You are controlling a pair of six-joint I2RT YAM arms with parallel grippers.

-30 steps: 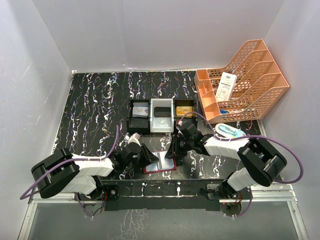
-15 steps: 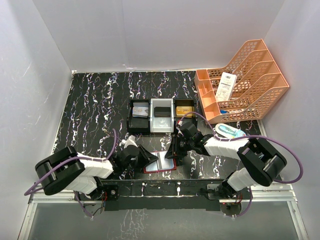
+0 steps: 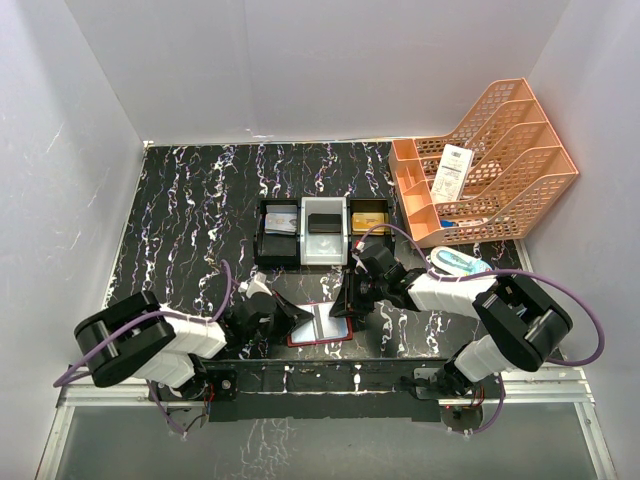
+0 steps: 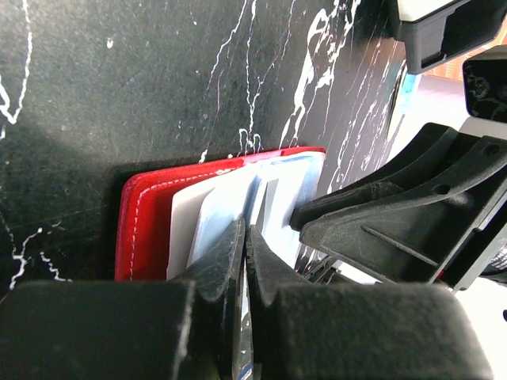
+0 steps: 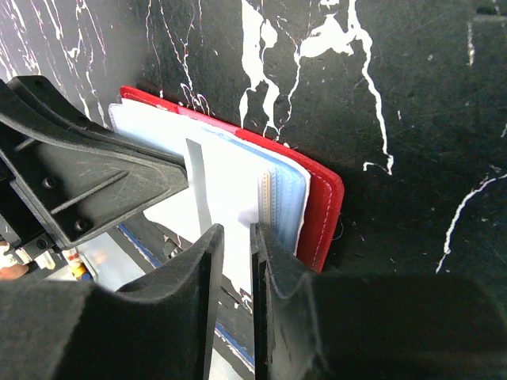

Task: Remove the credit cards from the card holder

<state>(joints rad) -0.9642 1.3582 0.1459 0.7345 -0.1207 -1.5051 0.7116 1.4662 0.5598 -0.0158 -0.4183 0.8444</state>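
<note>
The dark-red card holder [image 3: 320,342] lies open on the table near the front edge, with clear inner sleeves facing up. It also shows in the left wrist view [image 4: 142,226] and the right wrist view [image 5: 323,198]. My left gripper [image 3: 296,318] is at its left side. In the left wrist view the left gripper [image 4: 245,231] is shut on the thin edge of a light blue credit card [image 4: 218,218] that still lies in the sleeves. My right gripper [image 3: 346,304] is at the right side. In the right wrist view the right gripper [image 5: 238,234] stands over the sleeves [image 5: 277,186] with a narrow empty gap between its jaws.
A black-and-white three-compartment tray [image 3: 305,236] stands just behind the card holder, with a card in its left part [image 3: 280,226] and a gold one in its right part [image 3: 370,217]. An orange mesh rack [image 3: 490,170] fills the back right. A pale blue oval object [image 3: 460,262] lies by my right arm.
My left arm has shifted a little, its elbow swinging right and its gripper closing at the card holder's left side. The right arm and the card holder have not visibly moved.
</note>
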